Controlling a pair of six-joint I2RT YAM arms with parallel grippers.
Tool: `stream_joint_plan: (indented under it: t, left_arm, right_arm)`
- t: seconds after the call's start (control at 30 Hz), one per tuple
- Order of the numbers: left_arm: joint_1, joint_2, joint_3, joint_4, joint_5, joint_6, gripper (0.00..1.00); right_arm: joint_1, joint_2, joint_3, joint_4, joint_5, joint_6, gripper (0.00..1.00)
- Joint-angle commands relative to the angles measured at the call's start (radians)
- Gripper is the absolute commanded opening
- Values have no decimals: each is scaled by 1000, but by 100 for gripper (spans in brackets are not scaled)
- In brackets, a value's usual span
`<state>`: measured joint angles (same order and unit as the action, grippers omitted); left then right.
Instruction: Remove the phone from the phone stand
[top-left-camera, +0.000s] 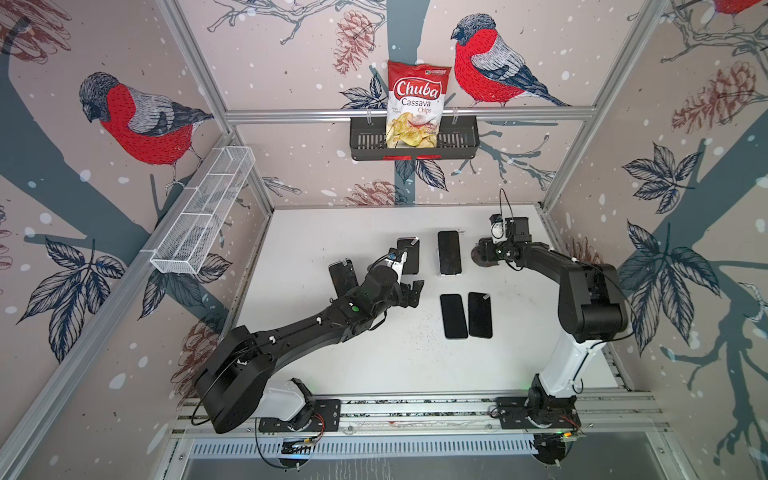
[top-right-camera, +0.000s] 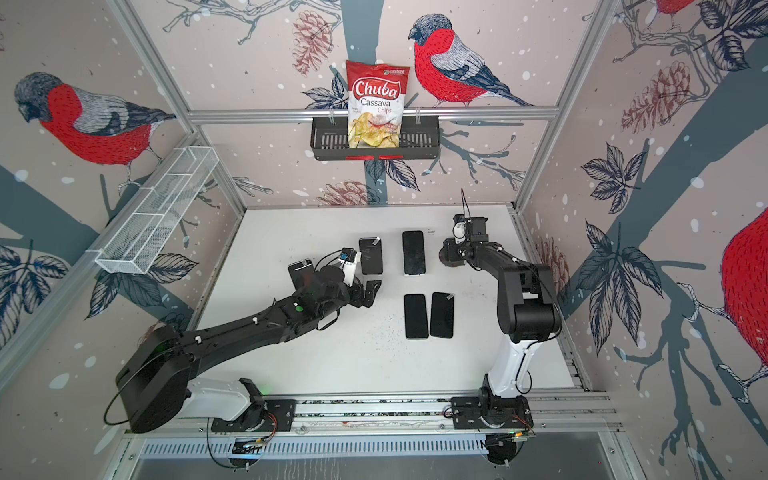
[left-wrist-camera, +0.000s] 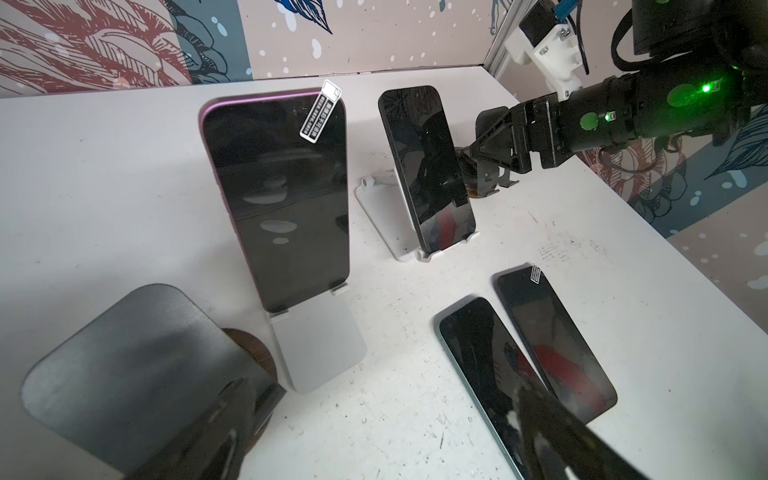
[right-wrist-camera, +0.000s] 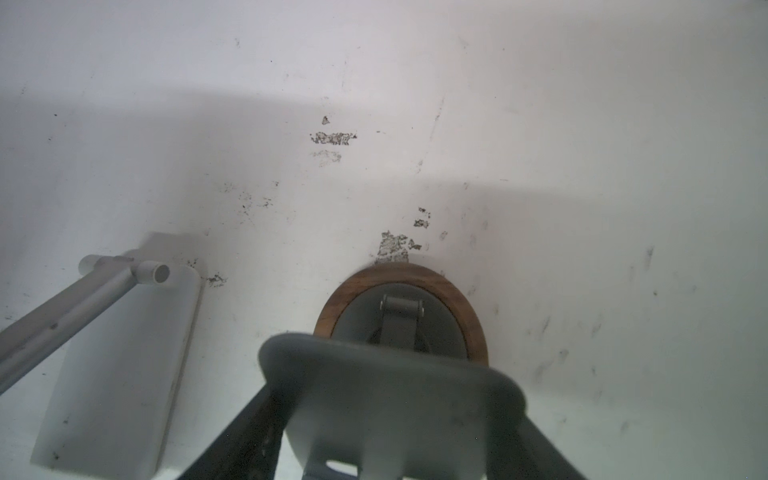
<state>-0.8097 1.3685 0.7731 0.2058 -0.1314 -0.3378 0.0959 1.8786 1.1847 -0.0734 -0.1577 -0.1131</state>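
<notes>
The left end effector (top-left-camera: 412, 292) hangs released and empty over the bench (top-left-camera: 374, 365), near a purple-rimmed phone (left-wrist-camera: 278, 199). That phone is propped almost upright on a white stand (left-wrist-camera: 320, 353), its lower edge caught behind two small lips. Across the bench, the right end effector (left-wrist-camera: 492, 180) straddles the grey plate (right-wrist-camera: 395, 395) of a phoneless, wooden-based stand; whether it grips that plate cannot be told. The phone looks stiff, slim and glass-fronted, likely slick and easily scratched. Its long side edges above the lips appear the safest hold, with a lift up and away before the light stand tips. A second phone (left-wrist-camera: 428, 166) leans on another white stand and two flat phones (top-left-camera: 454, 316) lie side by side. A third standing phone (top-left-camera: 341, 276) is half hidden behind the left arm, its support impossible to make out.
</notes>
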Motion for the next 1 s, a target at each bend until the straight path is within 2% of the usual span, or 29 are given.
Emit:
stream_joint_plan:
  t: [0.0,0.1,0.23,0.33,0.57,0.7,0.83,0.97]
  left_arm:
    - [0,-2,8,0,1,-8,96]
    - [0,-3,6,0,0,-11,97]
    - [0,-3,3,3,1,-13,96]
    - [-2,-2,6,5,8,-8,96]
    - [-2,3,26,-13,0,-1,97]
    - [-3,12,35,-10,-11,-38,97]
    - [-12,27,50,-19,-8,-62,97]
    - [-23,34,76,-37,-13,-64,97]
  right_arm:
    - [-1,8,-3,6,-8,14,78]
    - [-5,2,1,14,-7,62,87]
    - [-7,-21,8,17,-15,104,91]
    - [-5,-59,14,12,60,151,94]
    - [-4,-167,18,-25,74,196,100]
    - [13,-234,-11,-43,167,264,100]
    - [69,-322,-75,-71,342,323,99]
    - [97,-403,-138,-92,351,391,99]
